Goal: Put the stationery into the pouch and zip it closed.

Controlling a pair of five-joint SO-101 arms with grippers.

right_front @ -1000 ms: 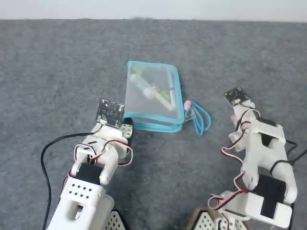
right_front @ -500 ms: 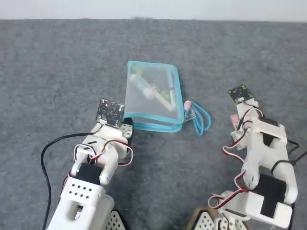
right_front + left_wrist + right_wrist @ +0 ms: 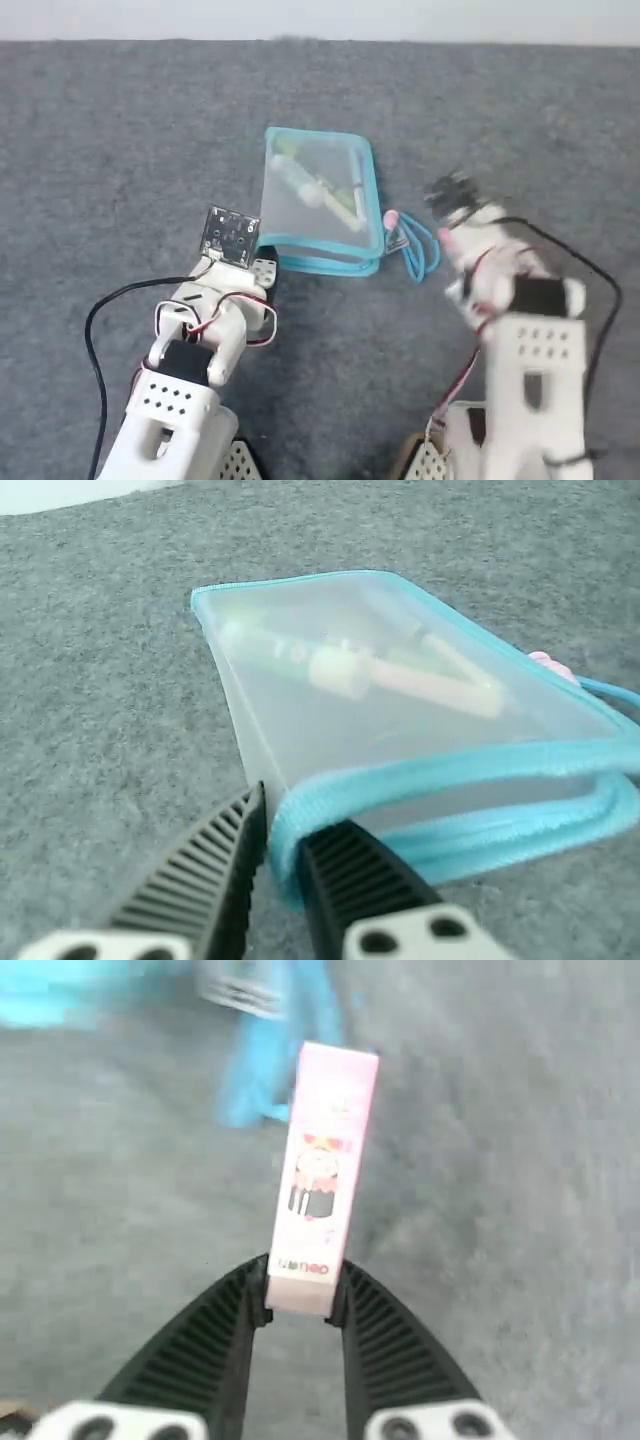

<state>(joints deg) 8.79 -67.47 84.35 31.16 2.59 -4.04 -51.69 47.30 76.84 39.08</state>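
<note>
Right now the left gripper (image 3: pixel 283 830) is clamped on the turquoise zipper edge at the near corner of the translucent pouch (image 3: pixel 400 700). The pouch lies flat on the grey mat (image 3: pixel 120 130) with several stationery pieces (image 3: pixel 345 670) inside. Just beside the pouch's blue wrist strap (image 3: pixel 420 250), the right gripper (image 3: pixel 300 1285) pinches one end of what looks like a pink eraser (image 3: pixel 322 1170) in its wrapper, outside the pouch.

Grey, felt-like table covering (image 3: pixel 120 130), with a pale strip of wall (image 3: pixel 320 18) along its far edge
</note>
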